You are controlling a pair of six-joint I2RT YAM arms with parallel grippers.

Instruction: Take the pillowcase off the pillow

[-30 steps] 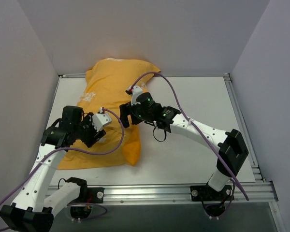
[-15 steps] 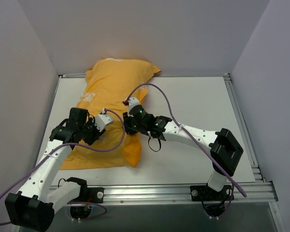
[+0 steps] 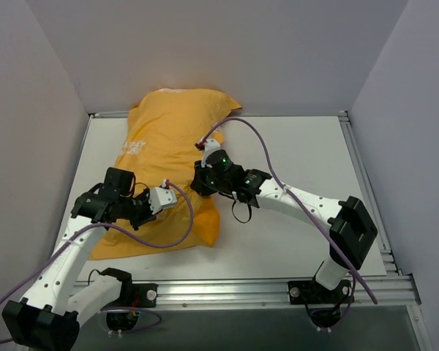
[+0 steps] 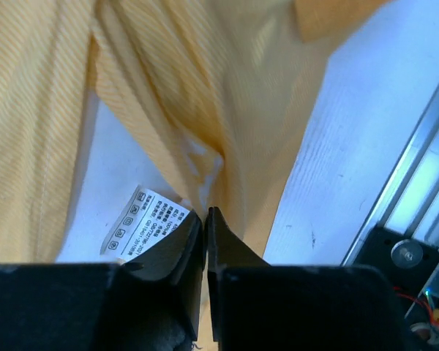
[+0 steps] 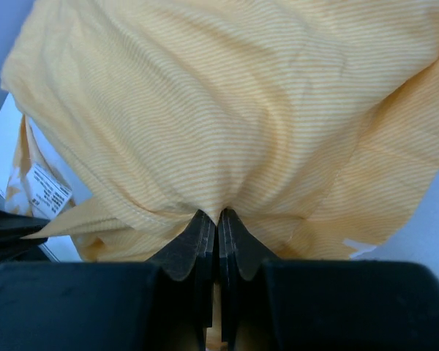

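Pillowcase lies on the left half of the white counter. It reaches from the back wall down almost to the near edge, and its far end is plump and leans against the back wall. The near end is flatter and creased, with one loose corner spread to the right.

The left gripper comes in low from the left at the near part of the cover. Its two fingers are pressed together, with only a thin line between them, and a fold of the orange fabric is pinched there. A small white printed label is just beside the left finger (the print is too small to read). Beside this label there is a white patch; I cannot tell if it is the pillow or the counter.

The right gripper reaches from the right side onto the middle of the pillowcase. Its fingers are also closed tight, and the striped fabric gathers into creases that run to the fingertips.

An aluminium rail runs along the near edge of the counter.
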